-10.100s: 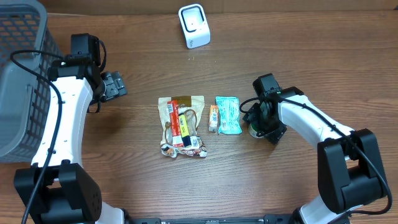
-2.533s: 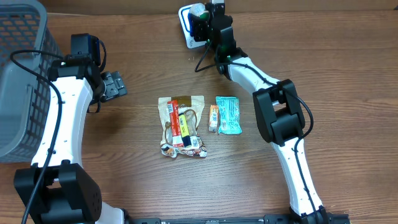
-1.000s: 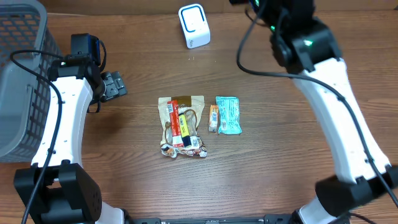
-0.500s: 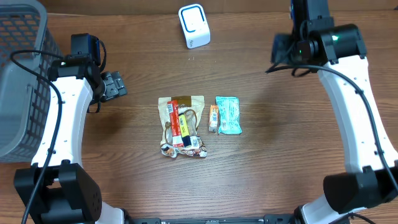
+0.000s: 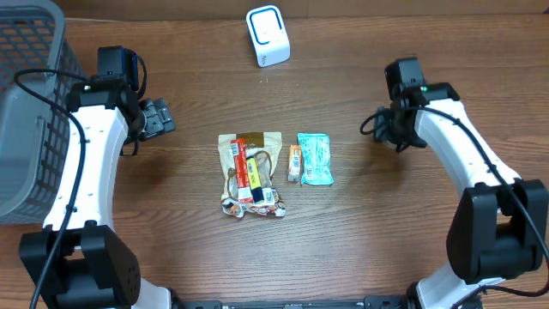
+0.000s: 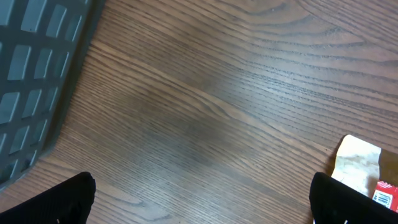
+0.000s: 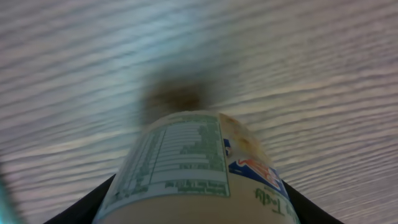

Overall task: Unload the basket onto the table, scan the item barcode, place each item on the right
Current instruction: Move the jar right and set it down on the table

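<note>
At right of table [image 5: 360,249], R arm [image 5: 455,159] bends inward, fingers [image 7: 87,208] clamped on prob. a tub [image 7: 193,162]; L fingers [image 6: 68,199] wide, empty.

Print on the container [image 7: 193,168] is too blurred to read.

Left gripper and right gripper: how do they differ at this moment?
The left gripper is wide open and empty; the right gripper grips a labelled container. The left gripper sits near the grey basket; the right gripper is nearer the teal packet. Both are over the wooden table.
</note>
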Tool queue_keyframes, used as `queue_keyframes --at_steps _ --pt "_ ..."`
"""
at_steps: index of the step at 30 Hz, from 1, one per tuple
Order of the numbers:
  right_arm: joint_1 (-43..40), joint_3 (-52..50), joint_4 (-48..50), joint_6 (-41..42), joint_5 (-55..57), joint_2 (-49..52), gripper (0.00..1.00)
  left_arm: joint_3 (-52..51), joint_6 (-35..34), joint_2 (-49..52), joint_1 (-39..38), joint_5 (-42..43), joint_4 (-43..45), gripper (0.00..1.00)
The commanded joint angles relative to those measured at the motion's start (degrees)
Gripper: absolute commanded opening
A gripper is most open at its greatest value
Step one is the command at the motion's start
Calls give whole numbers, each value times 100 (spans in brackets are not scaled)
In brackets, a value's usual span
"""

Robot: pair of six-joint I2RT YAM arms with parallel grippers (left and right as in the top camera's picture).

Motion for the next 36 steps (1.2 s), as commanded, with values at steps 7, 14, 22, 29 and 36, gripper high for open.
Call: queue_keyframes --at_steps 7,14,22,29,36 --pt "-326 -514 323 -20 214 -87 36 79 107 -79 -13 -37 7 100" --pt "-487 -737 299 -20 214 -85 57 79 107 -79 -13 -37 7 100" --pt "-535 -754 267 -20 212 -85 85 79 107 -79 -13 -35 7 100" --pt "-535 -754 262 -20 212 -85 92 79 107 -79 -13 -37 9 100" --pt "-535 -728 483 -52 214 -90 92 79 107 -79 -13 -37 7 100"
